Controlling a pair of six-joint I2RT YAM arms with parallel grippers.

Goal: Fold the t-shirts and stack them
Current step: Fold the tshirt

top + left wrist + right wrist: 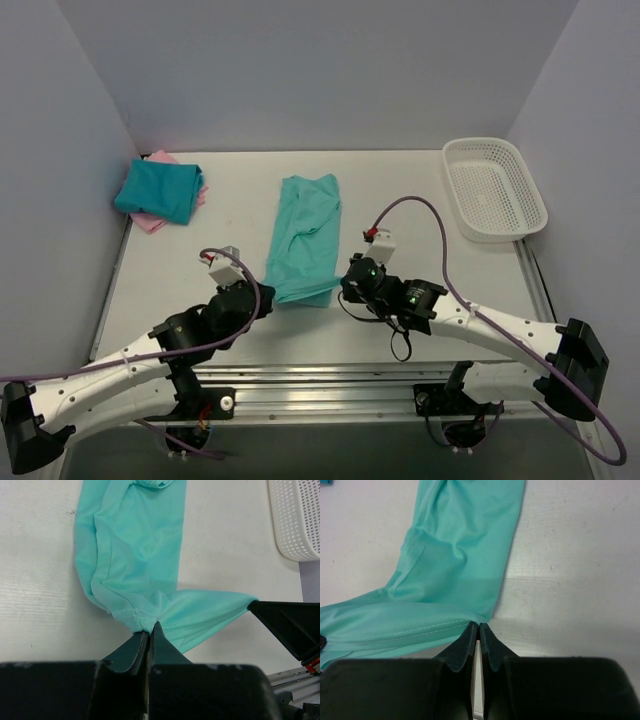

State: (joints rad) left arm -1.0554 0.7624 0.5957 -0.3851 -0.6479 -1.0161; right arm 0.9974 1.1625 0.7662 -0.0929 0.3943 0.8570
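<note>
Your left tool (150, 627) is clenched on the near left corner of the soft, plain light teal-green cotton t-shirt (305, 235), and the stitched hem bunches right at its tips. Your right tool (479, 626) is clamped tight on the near right corner of the same shirt, with the cloth edge meeting its 2 tips. In the top view the 2 tools sit well above the pale grey worktop (230, 200), just beside each other, with the near hem drawn between them.

That shirt is folded into 1 long narrow strip in the middle of the worktop, running away from the arm bases. Its far end lies flat, and the near end flares out sideways toward each grip. The left wrist view shows the fabric pulled to a point where the right tool pinches it.

At the far left you have the folded darker teal-blue t-shirt (158, 190) resting on top of the pink t-shirt (150, 222), whose edges peek out around it. At the far right stands the white plastic mesh basket (495, 188), well apart from every shirt.
</note>
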